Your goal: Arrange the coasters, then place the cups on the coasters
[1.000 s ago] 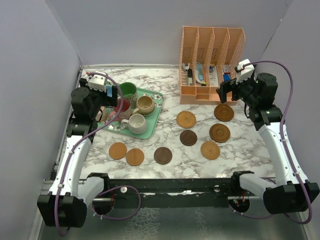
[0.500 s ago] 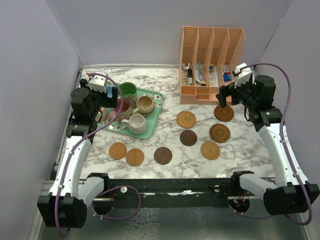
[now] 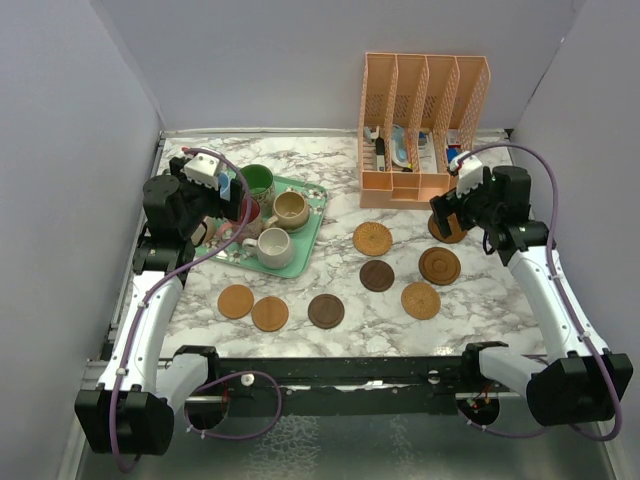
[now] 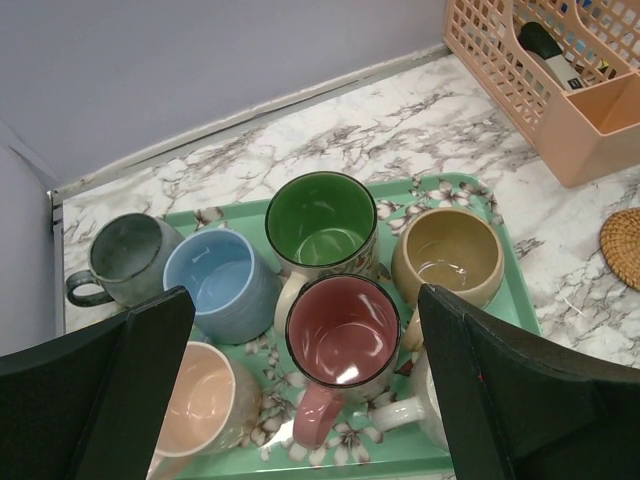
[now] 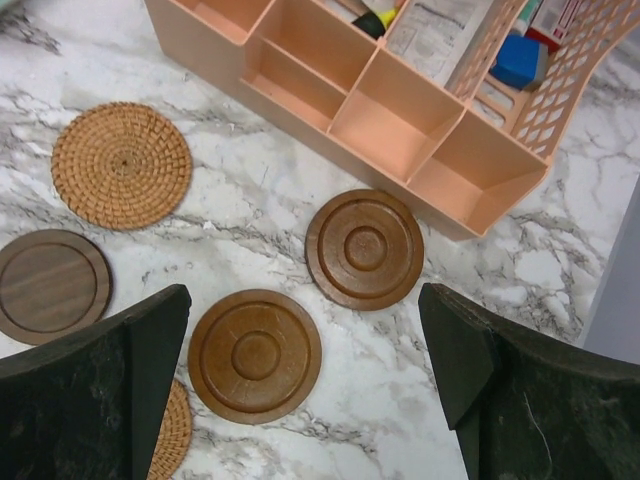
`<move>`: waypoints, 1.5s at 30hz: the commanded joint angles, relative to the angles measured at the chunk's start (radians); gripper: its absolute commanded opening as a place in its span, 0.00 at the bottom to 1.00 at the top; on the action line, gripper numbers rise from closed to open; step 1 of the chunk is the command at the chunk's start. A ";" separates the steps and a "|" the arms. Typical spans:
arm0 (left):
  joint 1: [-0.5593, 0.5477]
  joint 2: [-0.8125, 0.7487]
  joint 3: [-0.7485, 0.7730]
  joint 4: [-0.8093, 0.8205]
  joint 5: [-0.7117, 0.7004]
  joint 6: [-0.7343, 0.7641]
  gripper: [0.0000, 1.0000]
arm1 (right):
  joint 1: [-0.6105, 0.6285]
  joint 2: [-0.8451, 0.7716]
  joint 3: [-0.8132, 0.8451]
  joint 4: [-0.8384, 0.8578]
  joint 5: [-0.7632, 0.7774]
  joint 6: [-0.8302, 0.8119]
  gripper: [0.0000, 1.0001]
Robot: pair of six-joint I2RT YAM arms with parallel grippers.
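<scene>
Several round coasters lie on the marble: two woven ones (image 3: 372,238), two ringed brown ones (image 3: 439,265) (image 5: 365,249), a dark one (image 3: 377,275), and three in a front row (image 3: 270,314). The cups stand on a mint-green tray (image 3: 318,214): green (image 4: 322,215), maroon (image 4: 343,333), tan (image 4: 447,255), light blue (image 4: 210,280), grey-teal (image 4: 130,258), pink (image 4: 197,400) and cream (image 3: 270,247). My left gripper (image 4: 303,295) hangs open above the maroon cup. My right gripper (image 5: 303,295) is open above the two ringed coasters and holds nothing.
A peach mesh desk organiser (image 3: 425,110) with pens and small items stands at the back right, just behind the far ringed coaster. Grey walls close in the left, right and back sides. The tray sits near the left wall.
My right gripper has moved down over the ringed coaster in front of the organiser. The left arm has shifted only slightly.
</scene>
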 commanded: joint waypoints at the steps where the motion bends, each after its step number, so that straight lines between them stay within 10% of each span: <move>1: -0.002 0.002 -0.006 0.000 0.062 0.018 0.99 | 0.007 0.014 -0.049 0.055 0.050 -0.025 1.00; 45: -0.153 0.188 0.053 -0.050 0.069 0.071 0.99 | 0.004 0.613 0.080 0.105 0.091 0.088 0.65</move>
